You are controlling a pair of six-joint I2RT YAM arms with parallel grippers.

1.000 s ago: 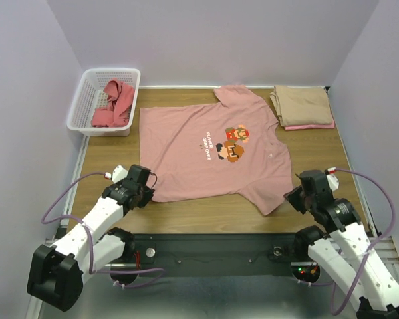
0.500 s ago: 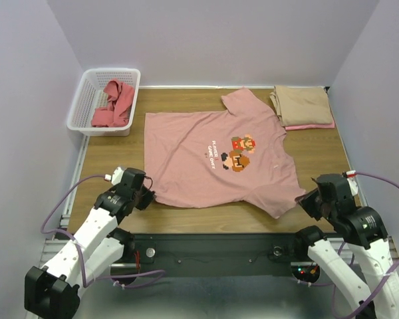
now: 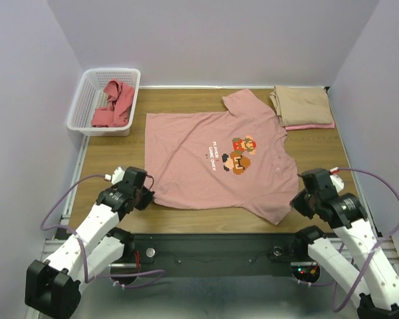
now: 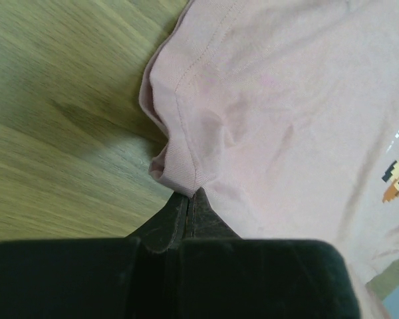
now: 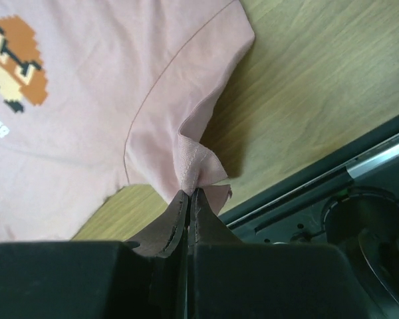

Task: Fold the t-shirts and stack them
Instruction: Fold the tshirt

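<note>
The left pincer (image 4: 189,196) pinches the pink shirt (image 3: 213,159) by a bottom corner, and the right pincer (image 5: 188,193) pinches a sleeve. They have tugged it a bit right on the surface (image 3: 186,216). It lies flat, ready to fold.

left pincer (image 4: 190,199) | pinching pink t-shirt (image 4: 279,126) hem (bunched) | wooden table (image 4: 60,100)

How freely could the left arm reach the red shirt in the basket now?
Probably not yet: the left gripper is shut on a corner of the pink t-shirt and must let go first. Otherwise the way looks free: the red shirt lies exposed in the open basket, bare table between.
</note>
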